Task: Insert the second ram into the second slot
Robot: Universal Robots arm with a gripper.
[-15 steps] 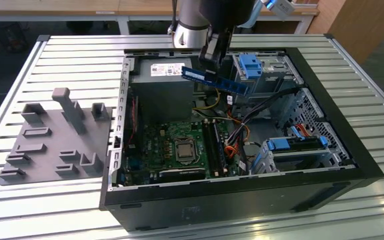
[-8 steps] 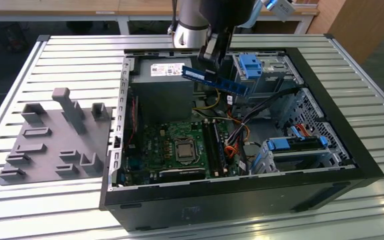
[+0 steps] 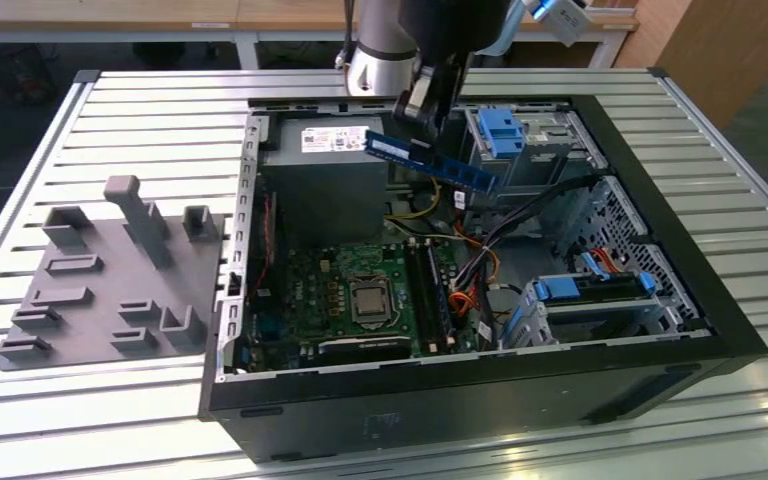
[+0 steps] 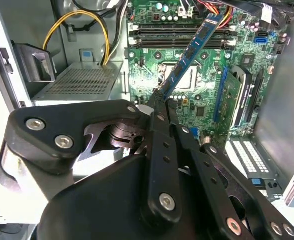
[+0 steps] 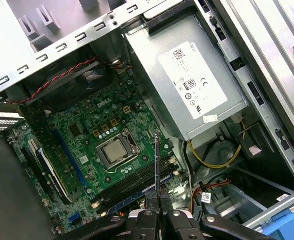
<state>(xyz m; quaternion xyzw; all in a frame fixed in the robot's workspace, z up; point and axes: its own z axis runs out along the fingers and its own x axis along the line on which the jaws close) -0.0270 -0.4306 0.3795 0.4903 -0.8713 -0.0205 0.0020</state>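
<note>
Exterior view gives the wide picture: the open PC case [image 3: 704, 300] sits on a slatted table [image 3: 157, 110] with a grey fixture tray [image 3: 104, 270] beside it on the exterior view's left. The gripper [image 3: 418, 100] hangs high over the motherboard [image 3: 357, 290], to the right of the power supply [image 3: 324, 170], with the second ram [image 3: 431, 160] sticking out at a slant, well clear of the board. A light-blue bracket [image 3: 504, 130] sits just behind the stick, and a bundle of black cables [image 3: 531, 215] runs next to the motherboard. The second wrist view looks past the black fingers [image 4: 159, 150], which are pinched tight near the middle of the ram [image 4: 191, 50]. The stick's far end points over the motherboard toward the memory slots [image 4: 181, 37], passing over the CPU socket [image 4: 186, 75]. In the first wrist view the ram [image 5: 156, 165] is edge-on, just a thin line rising from the gripper [image 5: 156, 207], and it crosses over the slots [image 5: 137, 185] on the motherboard at an angle, with yellow wires [image 5: 211, 155] off to the side.
</note>
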